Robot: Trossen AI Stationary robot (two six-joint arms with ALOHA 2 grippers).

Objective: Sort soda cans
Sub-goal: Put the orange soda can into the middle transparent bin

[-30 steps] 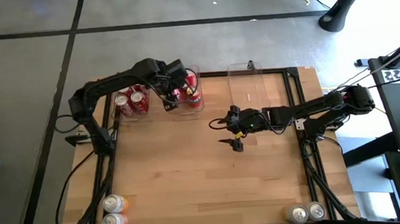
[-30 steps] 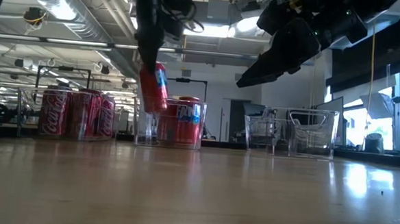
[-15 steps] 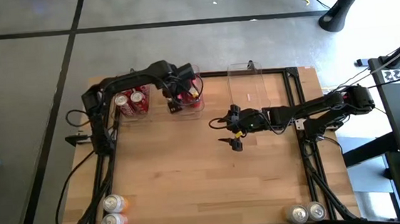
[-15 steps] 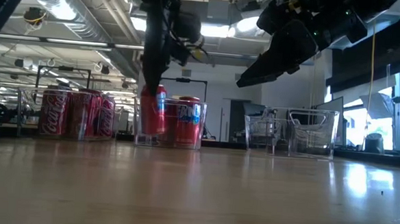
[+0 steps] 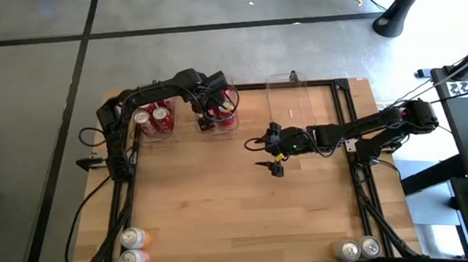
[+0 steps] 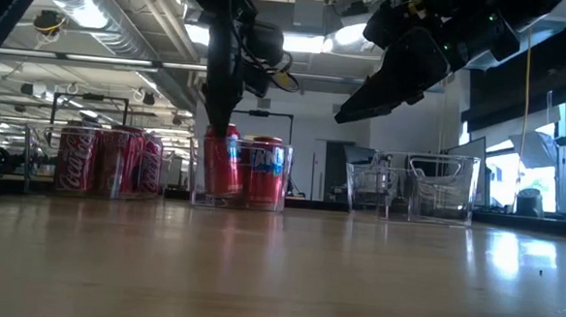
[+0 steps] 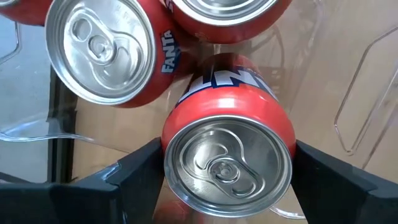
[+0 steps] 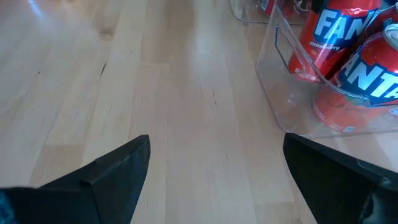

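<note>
Two arms showed in the high view: the left gripper (image 5: 210, 109) reached into a clear bin (image 5: 218, 126) at the table's far edge, while the right gripper (image 5: 271, 156) hung spread and empty over mid-table. In the low view, the red Fanta can (image 6: 223, 162) stood upright inside that bin, beside another can (image 6: 266, 167). In the left wrist view, the fingers (image 7: 134, 168) flanked the Fanta can's sides, closed against it. The right wrist view showed only bare wood between its fingers.
</note>
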